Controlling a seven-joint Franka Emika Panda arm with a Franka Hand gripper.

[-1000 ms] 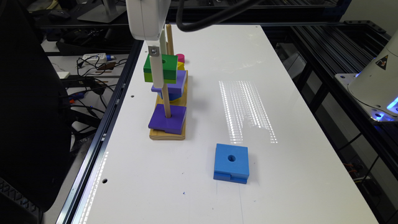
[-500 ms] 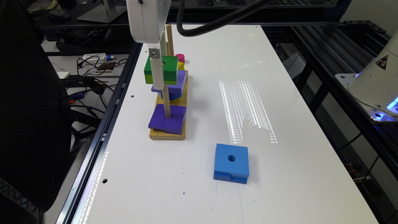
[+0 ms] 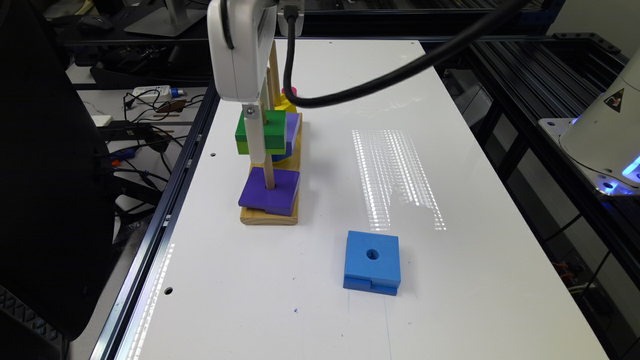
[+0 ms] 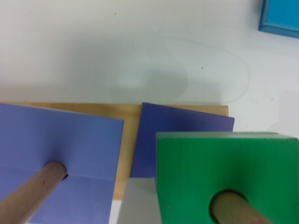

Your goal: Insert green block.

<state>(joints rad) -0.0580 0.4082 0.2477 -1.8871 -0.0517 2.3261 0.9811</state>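
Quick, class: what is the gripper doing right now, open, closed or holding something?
Gripper: at the green block, which sits on a peg; open or closed cannot be told.

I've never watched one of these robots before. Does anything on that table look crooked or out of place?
The green block sits partway up its peg, above the dark purple block, not yet seated. That purple block looks turned slightly askew on the wooden base. The blue block lies loose on the table, apart from the pegs.

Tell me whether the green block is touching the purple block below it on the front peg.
Apart. The exterior view shows bare peg between the green block and the purple block.
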